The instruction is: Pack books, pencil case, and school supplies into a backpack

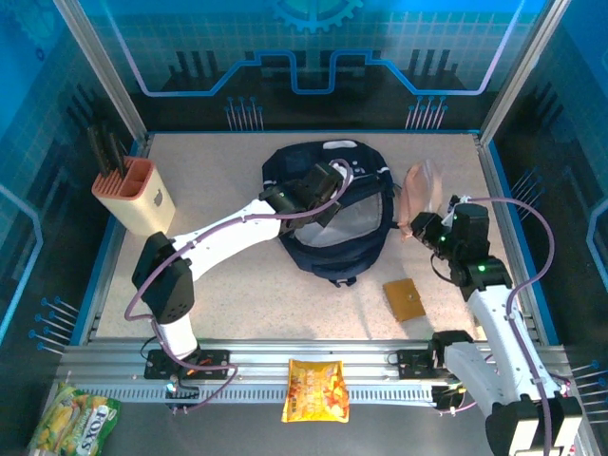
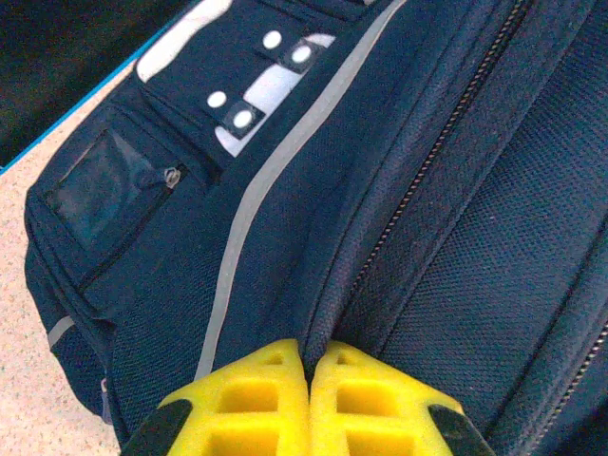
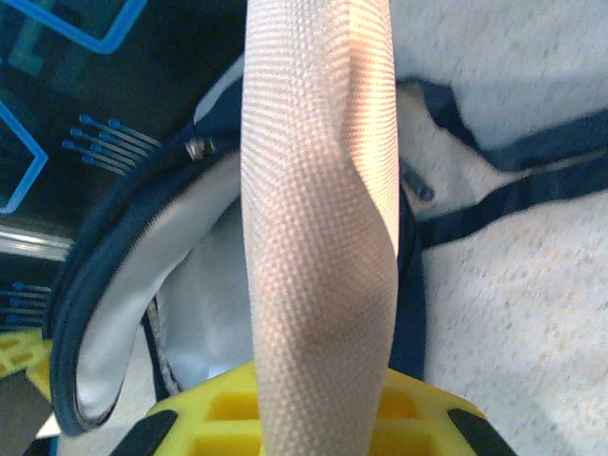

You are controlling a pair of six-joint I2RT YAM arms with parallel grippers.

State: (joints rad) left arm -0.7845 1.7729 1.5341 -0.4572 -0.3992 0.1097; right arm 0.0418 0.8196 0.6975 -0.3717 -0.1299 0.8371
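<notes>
Speckled beige tabletop (image 1: 237,275); blue glowing circuit-pattern walls (image 1: 313,57); grey aluminium rail (image 1: 256,366) along near edge.

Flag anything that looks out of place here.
Two snack bags lie off the tabletop: a yellow bag on the metal rail at the near edge, and a green bag beyond the rail at the near left corner. Nothing looks spilled or torn.
</notes>
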